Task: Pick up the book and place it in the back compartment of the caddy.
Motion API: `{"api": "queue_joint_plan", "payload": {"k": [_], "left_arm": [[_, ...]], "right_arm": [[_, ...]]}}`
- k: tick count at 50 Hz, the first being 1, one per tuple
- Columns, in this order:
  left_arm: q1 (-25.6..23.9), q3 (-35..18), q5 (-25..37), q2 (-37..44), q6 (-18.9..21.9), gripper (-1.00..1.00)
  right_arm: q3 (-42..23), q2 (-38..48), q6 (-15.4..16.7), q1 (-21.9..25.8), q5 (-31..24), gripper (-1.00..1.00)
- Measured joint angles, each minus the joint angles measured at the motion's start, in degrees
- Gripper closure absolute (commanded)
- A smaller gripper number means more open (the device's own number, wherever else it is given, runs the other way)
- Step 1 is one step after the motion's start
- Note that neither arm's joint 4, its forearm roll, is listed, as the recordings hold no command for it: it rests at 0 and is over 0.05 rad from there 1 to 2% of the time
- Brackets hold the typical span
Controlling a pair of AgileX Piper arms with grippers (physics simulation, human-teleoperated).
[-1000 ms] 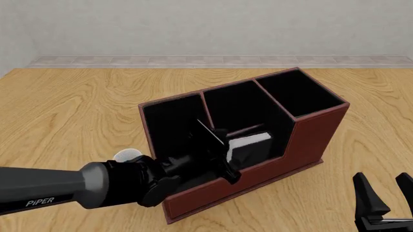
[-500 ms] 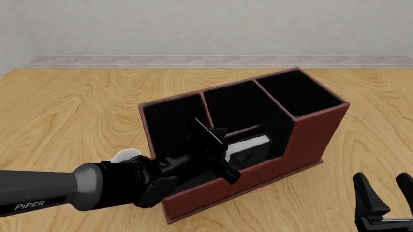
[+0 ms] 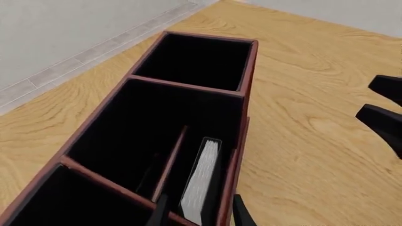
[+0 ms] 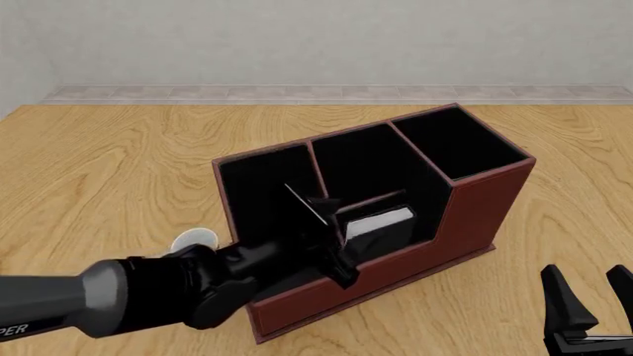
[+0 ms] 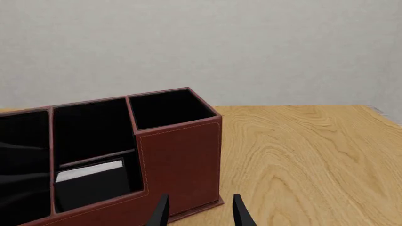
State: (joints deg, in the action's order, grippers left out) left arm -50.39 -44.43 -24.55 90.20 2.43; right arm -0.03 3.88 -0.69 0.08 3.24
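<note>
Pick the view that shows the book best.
The left wrist view: the book stands on edge in the caddy, white page edges and black cover plain between the left gripper fingertips. The right wrist view shows its white top and black face over the low wall. In the front view the left gripper partly hides it.

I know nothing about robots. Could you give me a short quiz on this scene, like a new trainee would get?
1. True or false: the book lies flat outside the caddy.
2. What does the right gripper hold? A) the book B) a pen C) nothing
3. Which part of the book faces upward?

Key: 1. False: it stands on edge inside a caddy cell, behind the low wall. 2. C: its fingers are apart with nothing between them. 3. The white page edges.
</note>
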Motion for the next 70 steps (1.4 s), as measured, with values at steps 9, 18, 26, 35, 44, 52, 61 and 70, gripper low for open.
{"api": "queue_joint_plan", "payload": {"k": [9, 18, 26, 35, 44, 52, 61, 70], "left_arm": [[-0.1, 1.4, 0.7, -2.2, -0.1, -1.0], [0.0, 2.9, 0.8, -3.8, -0.3, -1.0], [0.1, 4.0, 1.1, -5.3, -0.6, -1.0], [0.7, 6.7, -0.2, -7.1, -1.0, -1.0], [1.5, 9.7, -1.6, -8.7, -1.3, -1.0], [2.1, 11.4, -1.4, -10.7, -1.0, -1.0], [3.5, 12.9, -0.2, -13.4, -0.6, -1.0], [4.4, 14.6, 0.8, -16.2, -0.7, -1.0]], "right_arm": [[0.0, 0.0, 0.0, 0.0, 0.0, -1.0], [0.0, 0.0, 0.0, 0.0, 0.0, -1.0], [0.0, 0.0, 0.0, 0.0, 0.0, -1.0], [0.0, 0.0, 0.0, 0.0, 0.0, -1.0], [0.0, 0.0, 0.0, 0.0, 0.0, -1.0], [0.0, 0.0, 0.0, 0.0, 0.0, -1.0], [0.0, 0.0, 0.0, 0.0, 0.0, -1.0], [0.0, 0.0, 0.0, 0.0, 0.0, -1.0]]}}
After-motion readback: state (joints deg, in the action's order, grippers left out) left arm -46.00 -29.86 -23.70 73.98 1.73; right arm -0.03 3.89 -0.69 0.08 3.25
